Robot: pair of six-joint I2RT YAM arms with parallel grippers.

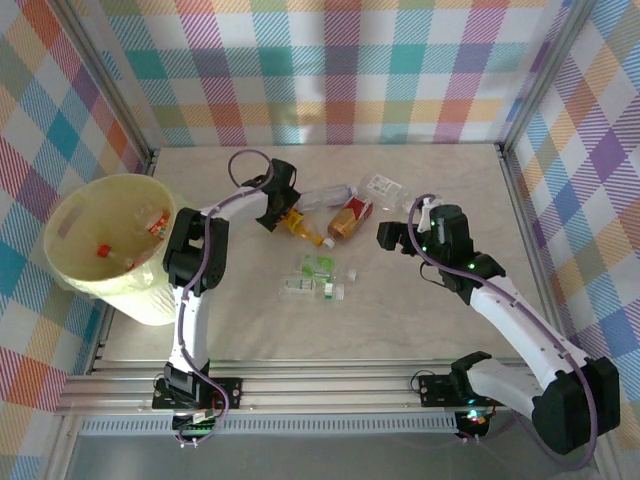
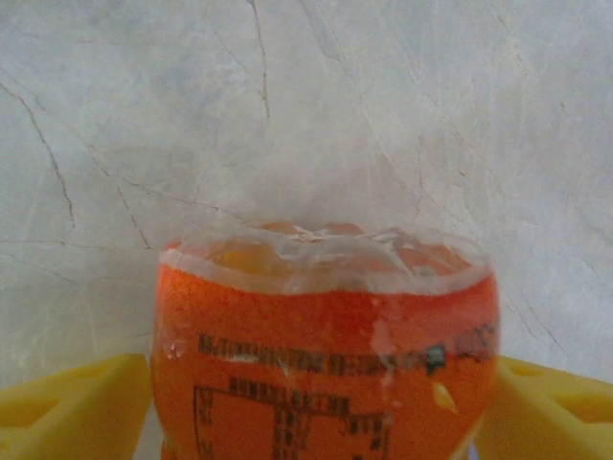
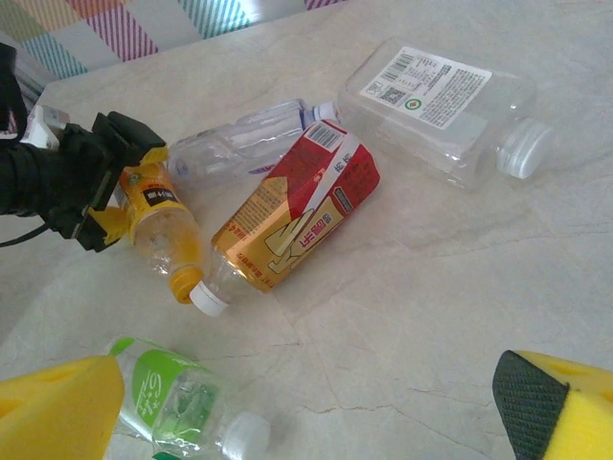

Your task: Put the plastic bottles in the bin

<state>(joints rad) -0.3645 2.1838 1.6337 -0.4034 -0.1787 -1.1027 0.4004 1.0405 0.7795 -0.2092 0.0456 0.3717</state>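
Some bottles are in the bin, more lie on the desk; left tool sits around an orange bottle, grip unclear, right tool wide apart.

You're working in a robotics lab test cell. Bare metal frame posts box in the table, and bright checked cloth fills the sides and back as walls (a backdrop more than a room). Two robot arms are bolted to metal rails along the near edge. Plastic bottles lie loose on the pale marble-look top, with a bin standing at its left side.
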